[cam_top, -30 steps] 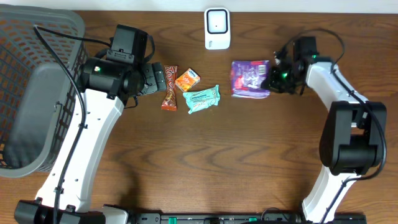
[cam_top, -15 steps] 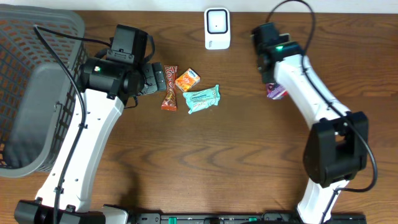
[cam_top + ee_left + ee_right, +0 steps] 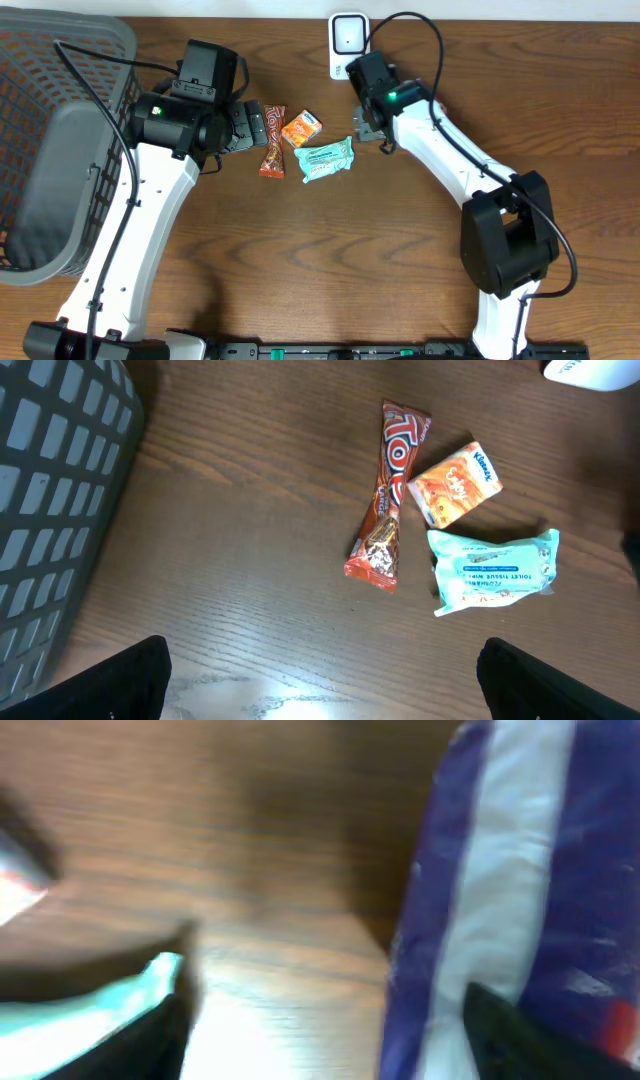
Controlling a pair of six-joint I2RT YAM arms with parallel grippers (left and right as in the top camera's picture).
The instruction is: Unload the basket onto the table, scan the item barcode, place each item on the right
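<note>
I see the wooden table (image 3: 300, 260) with the grey basket (image 3: 60, 150) far to the left of the scanner (image 3: 349, 45). My left gripper (image 3: 322, 670) hangs released, jaws wide, to the scanner's front-left. My right gripper (image 3: 367, 127) sits just in front of the scanner with its fingers spread. The purple packet (image 3: 520, 870), blurred, is close against one of those fingers, and I cannot tell if they touch. The teal tissue pack (image 3: 494, 568), chocolate bar (image 3: 386, 510) and orange carton (image 3: 455, 482) lie front-left of the scanner, between the grippers.
</note>
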